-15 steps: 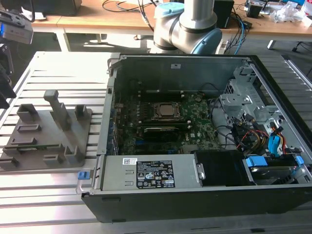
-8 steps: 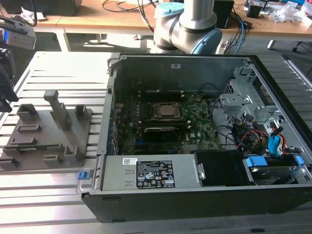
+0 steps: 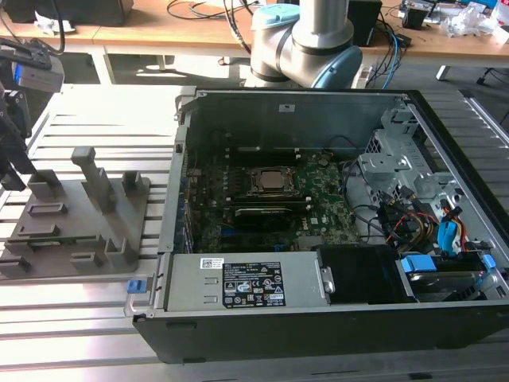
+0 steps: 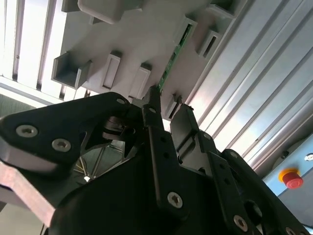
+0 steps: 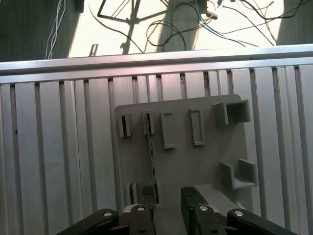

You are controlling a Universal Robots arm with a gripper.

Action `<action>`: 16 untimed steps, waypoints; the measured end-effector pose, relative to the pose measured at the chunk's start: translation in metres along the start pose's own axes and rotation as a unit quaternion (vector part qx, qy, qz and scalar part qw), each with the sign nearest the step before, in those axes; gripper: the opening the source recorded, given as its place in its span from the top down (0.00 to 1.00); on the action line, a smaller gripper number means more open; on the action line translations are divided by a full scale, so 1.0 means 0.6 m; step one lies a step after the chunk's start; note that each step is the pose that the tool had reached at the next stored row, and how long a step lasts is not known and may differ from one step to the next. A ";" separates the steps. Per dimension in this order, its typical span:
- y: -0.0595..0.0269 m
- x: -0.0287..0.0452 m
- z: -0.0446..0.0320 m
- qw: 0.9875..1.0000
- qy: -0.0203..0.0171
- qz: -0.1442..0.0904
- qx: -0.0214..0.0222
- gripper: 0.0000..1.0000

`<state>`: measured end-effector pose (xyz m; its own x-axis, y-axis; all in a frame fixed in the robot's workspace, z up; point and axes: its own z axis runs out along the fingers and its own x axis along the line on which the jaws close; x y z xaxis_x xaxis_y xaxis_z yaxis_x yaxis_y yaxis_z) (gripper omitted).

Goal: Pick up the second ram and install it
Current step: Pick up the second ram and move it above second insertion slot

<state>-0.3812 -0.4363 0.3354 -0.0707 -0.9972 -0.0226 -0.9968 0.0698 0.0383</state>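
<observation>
The second ram (image 5: 152,159) is a thin green stick standing on edge in the slots of the grey holder plate (image 5: 195,166). It shows in both wrist views, running away from the fingers (image 4: 172,61). My gripper (image 5: 166,208) hangs well above the near end of the plate, open, with nothing between its fingers. The ram's near end appears close to one finger (image 4: 150,110) in the wrist views; the other finger (image 4: 183,122) stands apart from it. In the exterior view my gripper (image 3: 12,163) is at the far left, over the holder plate (image 3: 79,227).
The open computer case (image 3: 318,215) fills the exterior view's middle and right, with the green motherboard (image 3: 318,199), CPU socket (image 3: 270,181) and power supply (image 3: 242,280) inside. Grey blocks (image 3: 94,175) rise from the holder plate. The table is slatted aluminium (image 5: 58,147).
</observation>
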 end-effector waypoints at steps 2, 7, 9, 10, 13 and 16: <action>0.000 0.000 0.005 1.000 0.000 0.000 0.000 0.64; 0.000 0.000 0.014 0.999 0.002 -0.053 -0.001 0.64; -0.001 0.000 0.017 0.999 0.002 -0.053 -0.001 0.64; -0.001 0.000 0.021 0.999 0.002 -0.053 -0.001 0.64; -0.001 0.001 0.032 0.999 0.002 -0.053 -0.001 0.64; -0.002 0.001 0.043 0.999 0.002 -0.053 -0.001 0.64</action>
<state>-0.3811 -0.4363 0.3098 0.0351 -0.9991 -0.0234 -0.9986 -0.0360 0.0383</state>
